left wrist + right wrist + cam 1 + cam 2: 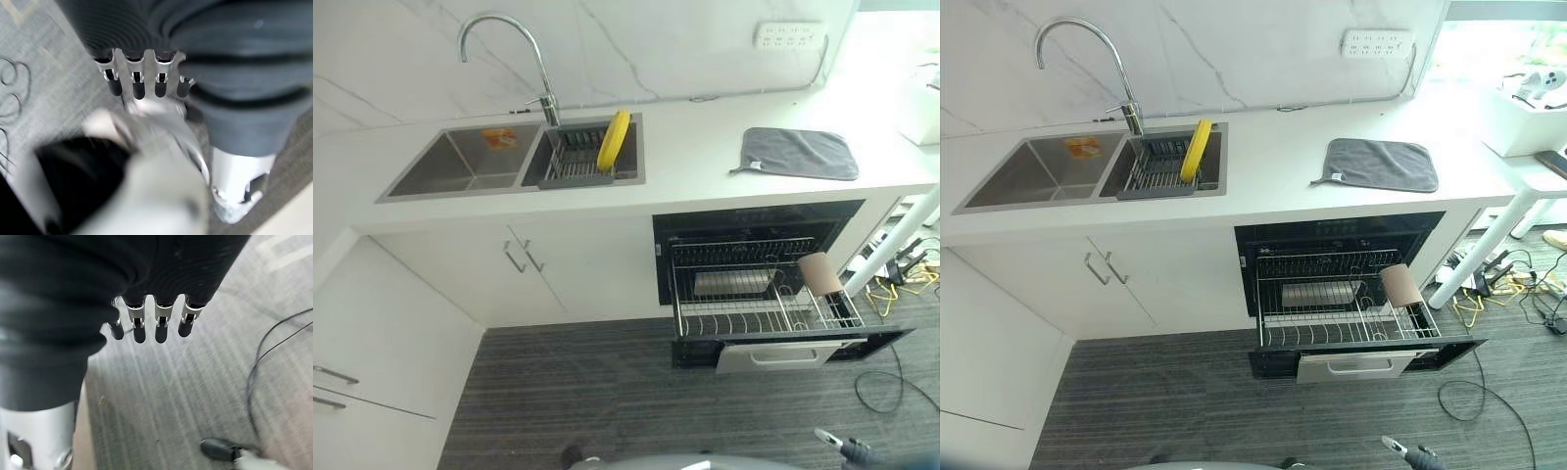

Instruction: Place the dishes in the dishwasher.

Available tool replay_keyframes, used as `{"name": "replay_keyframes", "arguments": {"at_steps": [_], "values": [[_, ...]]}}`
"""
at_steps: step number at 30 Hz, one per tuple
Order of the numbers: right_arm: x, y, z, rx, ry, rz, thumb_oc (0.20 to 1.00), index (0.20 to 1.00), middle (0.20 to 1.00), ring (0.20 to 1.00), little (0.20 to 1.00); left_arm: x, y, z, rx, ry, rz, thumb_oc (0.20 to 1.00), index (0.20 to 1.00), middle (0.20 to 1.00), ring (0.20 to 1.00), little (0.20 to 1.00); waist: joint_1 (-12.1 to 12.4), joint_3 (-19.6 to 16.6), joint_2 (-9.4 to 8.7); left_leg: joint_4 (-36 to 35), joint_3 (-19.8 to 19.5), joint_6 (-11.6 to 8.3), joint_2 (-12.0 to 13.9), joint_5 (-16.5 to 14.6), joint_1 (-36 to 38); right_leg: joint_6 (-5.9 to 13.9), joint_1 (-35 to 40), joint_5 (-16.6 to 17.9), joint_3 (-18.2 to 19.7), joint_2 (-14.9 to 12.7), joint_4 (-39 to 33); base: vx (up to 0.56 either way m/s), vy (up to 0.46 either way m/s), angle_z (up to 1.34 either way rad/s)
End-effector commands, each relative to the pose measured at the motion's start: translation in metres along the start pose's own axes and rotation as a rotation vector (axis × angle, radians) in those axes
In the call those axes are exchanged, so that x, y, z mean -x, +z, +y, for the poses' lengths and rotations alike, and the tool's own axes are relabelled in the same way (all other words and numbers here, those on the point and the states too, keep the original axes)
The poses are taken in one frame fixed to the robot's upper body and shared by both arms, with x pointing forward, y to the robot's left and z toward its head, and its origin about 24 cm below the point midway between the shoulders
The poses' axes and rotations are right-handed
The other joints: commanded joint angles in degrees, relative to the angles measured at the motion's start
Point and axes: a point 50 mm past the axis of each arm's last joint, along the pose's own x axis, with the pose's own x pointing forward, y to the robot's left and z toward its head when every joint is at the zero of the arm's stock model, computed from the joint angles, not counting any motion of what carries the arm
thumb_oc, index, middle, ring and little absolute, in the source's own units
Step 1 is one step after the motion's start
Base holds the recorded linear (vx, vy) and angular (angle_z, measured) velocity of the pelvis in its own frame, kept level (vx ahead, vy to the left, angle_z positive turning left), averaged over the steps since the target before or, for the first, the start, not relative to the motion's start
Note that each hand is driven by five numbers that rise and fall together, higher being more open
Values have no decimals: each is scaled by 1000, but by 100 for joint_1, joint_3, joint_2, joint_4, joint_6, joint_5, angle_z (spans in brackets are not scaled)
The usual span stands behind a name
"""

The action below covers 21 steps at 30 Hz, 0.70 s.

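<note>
Left hand (142, 81): fingers hang straight in a row, side by side, holding nothing, down over the floor. Right hand (146, 320) hangs the same way, fingers relaxed and empty, low at the robot's side; both are moving, probably for a first reach. Out to the counter: one yellow plate (613, 140) stands on edge in the sink rack (570, 168), propped there to drain, in the right of two basins. Beside it sits one grey cloth (800, 153), flat on the counter. Below, the dishwasher (754, 230) is open, its lower rack (744, 318) pulled out ready for loading, with one brown cup (819, 273) tilted at its right end.
</note>
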Motion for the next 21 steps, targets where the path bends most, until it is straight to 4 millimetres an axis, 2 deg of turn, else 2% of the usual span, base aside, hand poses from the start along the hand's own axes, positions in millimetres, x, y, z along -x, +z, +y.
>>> {"name": "replay_keyframes", "arguments": {"at_steps": [1,4,5,7,8,9,11,12,14,16,18,21], "values": [[-2,11,13,5,48,-30,1000,1000,1000,1000,1000,7,29,-2,-64,-37,-103,1000,1000,1000,1000,1000,26,104,-16,42,185,205,-411,-522,35,610,403,-362,63,-782,-91,285,622,-7],[-1,-3,28,-66,94,6,1000,1000,1000,1000,1000,10,44,-15,-188,-59,-126,1000,1000,1000,1000,1000,57,81,-75,42,7,436,-859,-677,-29,882,315,-152,-82,-1211,267,275,589,28],[-1,-7,33,-73,108,12,1000,1000,1000,1000,1000,11,47,-17,-236,-65,-129,1000,1000,1000,1000,1000,52,89,-100,42,-80,541,-1063,-772,-33,928,163,80,-96,-1415,547,220,464,36],[-1,-7,39,-81,126,17,1000,1000,1000,1000,1000,12,49,-16,-282,-61,-141,1000,1000,1000,1000,1000,38,106,-113,42,-96,667,-1230,-868,-23,969,-49,348,-89,-1621,906,169,401,41],[-1,-6,46,-96,150,22,1000,1000,1000,1000,1000,13,54,-16,-327,-47,-176,1000,1000,1000,1000,1000,13,120,-109,42,-48,780,-1318,-930,-17,1016,-215,454,-68,-1641,1157,131,321,19],[-1,-6,47,-96,157,22,1000,1000,1000,1000,1000,13,55,-15,-332,-46,-185,1000,1000,1000,1000,1000,13,119,-102,42,-21,800,-1317,-934,-18,1013,-245,442,-65,-1605,1215,126,274,-6],[-1,-7,52,-81,167,24,1000,1000,1000,1000,1000,15,61,-16,-339,-30,-221,1000,1000,1000,1000,1000,-74,93,-101,42,-38,904,-1355,-939,-82,971,-414,175,186,-1044,1175,121,147,-8],[0,-10,50,-98,160,27,1000,1000,1000,1000,1000,16,64,-18,-377,-17,-226,1000,1000,1000,1000,1000,-125,70,-136,42,-88,953,-1410,-935,-150,859,-426,-60,328,-680,1029,120,70,-1],[0,-12,45,-96,150,23,1000,1000,1000,1000,1000,15,63,-18,-409,-7,-218,1000,1000,1000,1000,1000,-164,30,-207,42,-95,976,-1476,-932,-216,698,-405,-192,435,-355,803,111,32,14],[1,-15,39,-72,151,16,1000,1000,1000,1000,1000,13,56,-13,-410,2,-204,1000,1000,1000,1000,1000,-177,0,-298,42,52,943,-1521,-928,-202,548,-256,-271,416,-138,395,98,-29,10],[1,-16,35,-52,160,16,1000,1000,1000,1000,1000,11,51,-9,-395,-1,-201,1000,1000,1000,1000,1000,-161,15,-374,42,226,906,-1571,-954,-122,522,-90,-139,394,-54,-30,75,-112,-45],[1,-18,36,-48,172,24,1000,1000,1000,1000,1000,11,51,-9,-366,-15,-205,1000,1000,1000,1000,1000,-156,25,-362,42,313,923,-1571,-960,-85,472,-41,-180,425,-10,-45,66,-160,-62]]}}
